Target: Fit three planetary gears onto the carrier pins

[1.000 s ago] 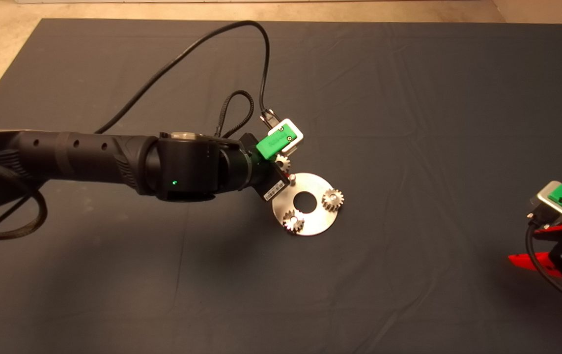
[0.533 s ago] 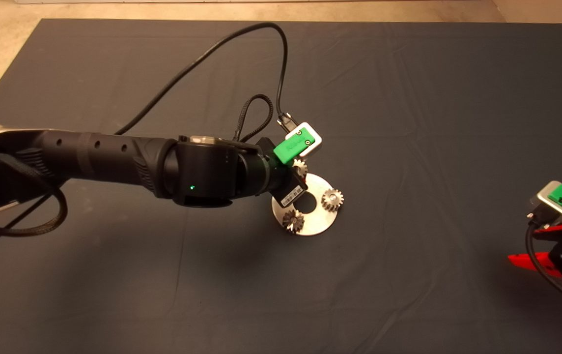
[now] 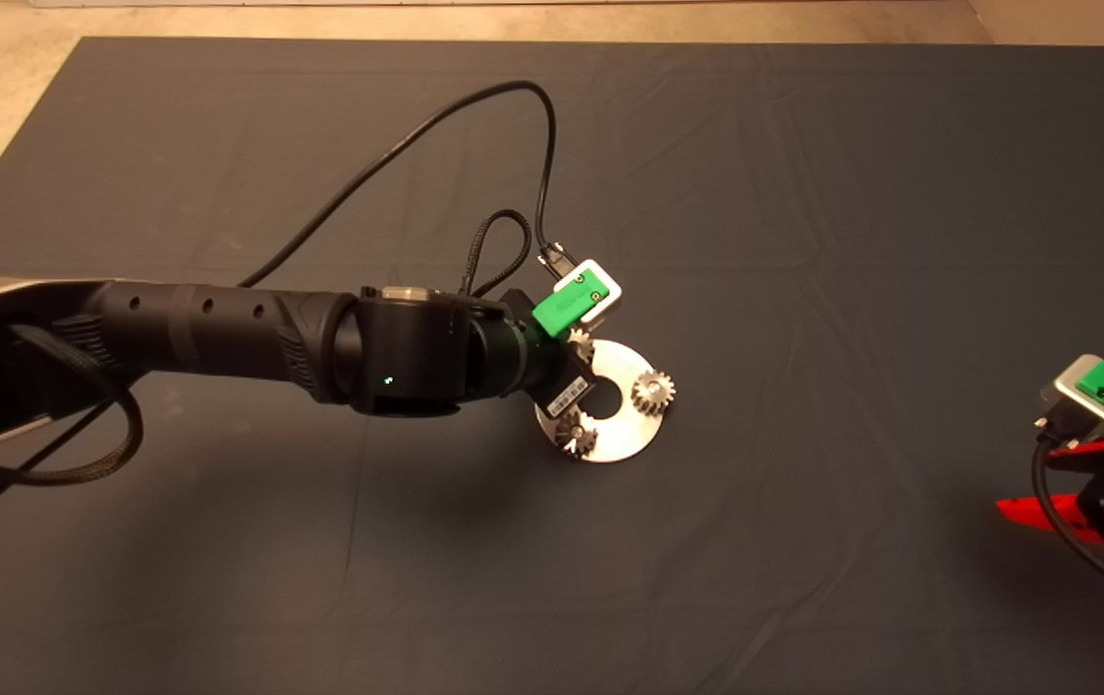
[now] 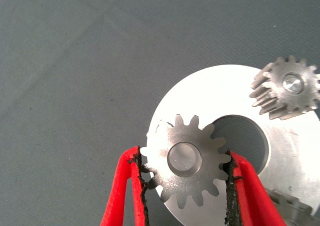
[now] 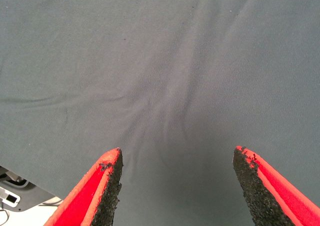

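- Left gripper (image 4: 185, 186) clamps a planetary gear (image 4: 185, 159) by its teeth, flat, over the disc's (image 3: 624, 436) rim; the disc's plate shows through its bore.
- Second gear (image 3: 653, 391) and third gear (image 3: 575, 433) each sit on a carrier pin (image 4: 293, 83).
- Right gripper (image 5: 176, 186) parked at the mat's (image 3: 803, 193) lower right, fingers spread, holding nothing.
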